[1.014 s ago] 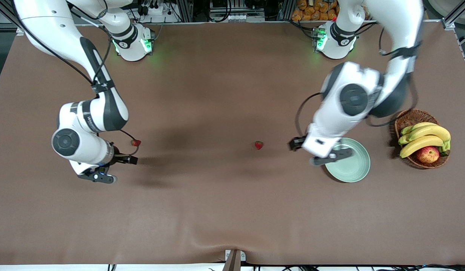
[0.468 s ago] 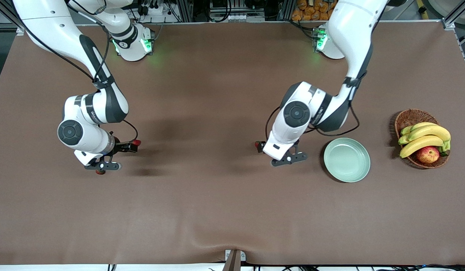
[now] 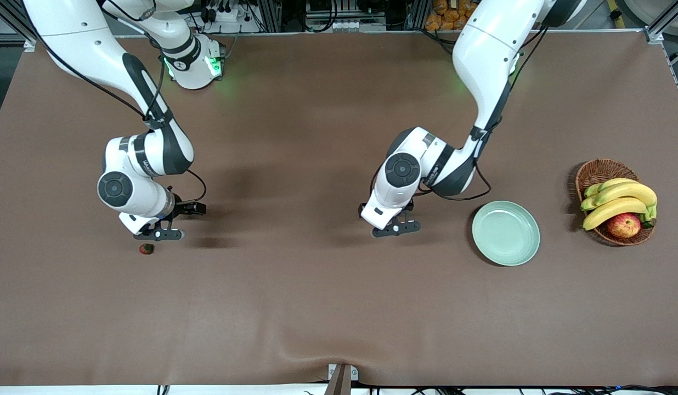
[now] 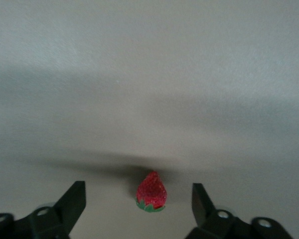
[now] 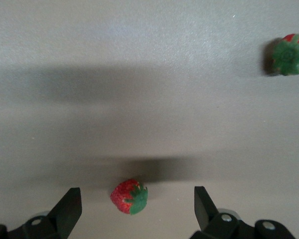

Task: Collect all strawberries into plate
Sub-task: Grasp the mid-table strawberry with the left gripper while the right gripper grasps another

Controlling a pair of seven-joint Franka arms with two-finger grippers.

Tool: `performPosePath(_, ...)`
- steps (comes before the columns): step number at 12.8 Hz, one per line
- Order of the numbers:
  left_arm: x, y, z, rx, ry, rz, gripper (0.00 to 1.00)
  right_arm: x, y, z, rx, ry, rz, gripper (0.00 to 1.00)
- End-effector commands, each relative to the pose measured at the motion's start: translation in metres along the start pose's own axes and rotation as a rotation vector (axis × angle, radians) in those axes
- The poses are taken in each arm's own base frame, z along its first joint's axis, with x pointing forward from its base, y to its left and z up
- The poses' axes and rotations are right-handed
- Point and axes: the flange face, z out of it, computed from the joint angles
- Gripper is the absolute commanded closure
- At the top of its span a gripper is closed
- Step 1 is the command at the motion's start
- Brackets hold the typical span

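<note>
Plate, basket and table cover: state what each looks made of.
Plate: probably glazed ceramic or hard plastic; pale mint-green, smooth, with a soft sheen along the rim.
Basket: woven wicker, brown, its strands visible in the wall.
Table cover: seemingly matte brown fabric or vinyl; it wrinkles near the front edge.

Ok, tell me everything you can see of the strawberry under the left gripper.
The strawberry is small and red with a seeded skin and a green leafy cap. It lies on the brown table, tip pointing away from the left gripper, cap toward it. It sits below the open fingers, touching neither, well short of the plate.
</note>
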Motion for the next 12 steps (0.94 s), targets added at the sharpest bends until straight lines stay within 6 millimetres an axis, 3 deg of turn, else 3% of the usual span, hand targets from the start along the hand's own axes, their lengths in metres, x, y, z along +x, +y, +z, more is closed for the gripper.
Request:
performPosePath(1, -0.003, 0.008, 0.014, 0.015, 0.015, 0.005, 0.17, -0.007, 0.002, 0.013, 0.006, -0.003, -0.006, 0.0)
performPosePath(5, -0.004, 0.008, 0.026, 0.021, 0.007, 0.013, 0.38, -0.012, 0.0, 0.022, 0.006, -0.021, -0.003, 0.0)
performPosePath(9, -0.011, 0.015, 0.028, 0.016, 0.008, 0.013, 0.41, -0.011, 0.001, 0.034, 0.01, -0.022, 0.003, 0.0)
performPosePath(12, -0.011, 0.018, 0.023, 0.011, 0.016, 0.009, 0.54, -0.012, -0.003, 0.037, 0.061, -0.034, 0.053, 0.0)
